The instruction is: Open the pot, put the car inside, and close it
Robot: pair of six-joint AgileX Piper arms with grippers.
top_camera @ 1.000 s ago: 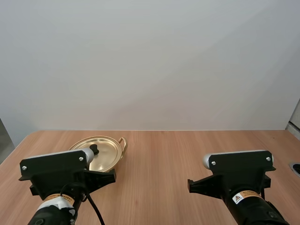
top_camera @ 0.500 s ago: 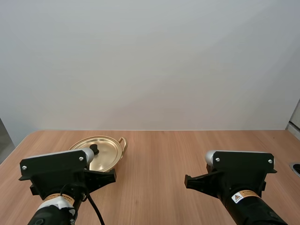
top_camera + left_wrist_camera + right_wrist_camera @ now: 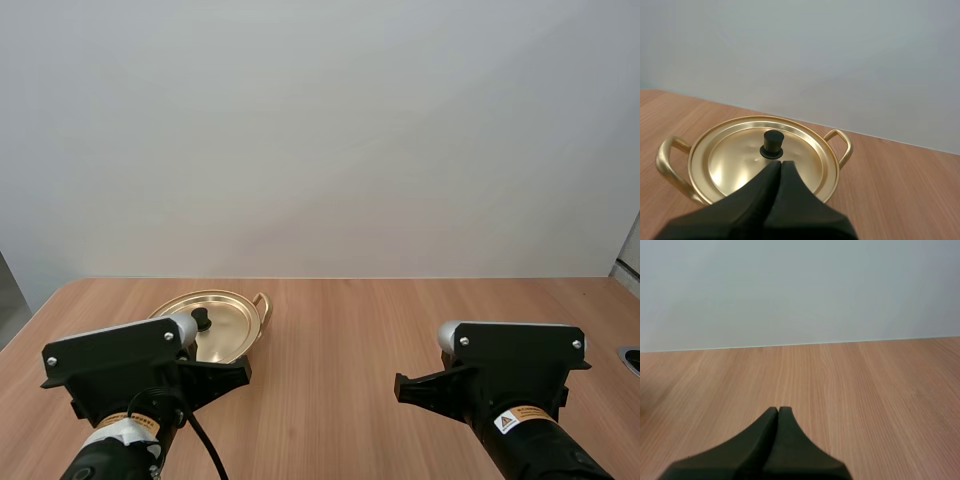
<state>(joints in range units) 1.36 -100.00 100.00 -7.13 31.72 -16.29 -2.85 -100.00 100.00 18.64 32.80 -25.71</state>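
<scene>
Shifted slightly, left gripper [image 3: 780, 165] is seen closed, empty, at pot's [image 3: 842, 145] six o'clock; right gripper [image 3: 778, 411] likewise closed, empty; arm sticker [image 3: 508, 422] unreadable.

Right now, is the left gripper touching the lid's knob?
Cannot tell: in the left wrist view the shut left gripper ends right at the knob, gap unclear.

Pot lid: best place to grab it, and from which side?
The black knob at the centre of the lid, pinched from above. It stands upright, proud of the shallow dished lid, whose rim lies flush on the pot. The left gripper, shut, points at it and would need opening first.
</scene>
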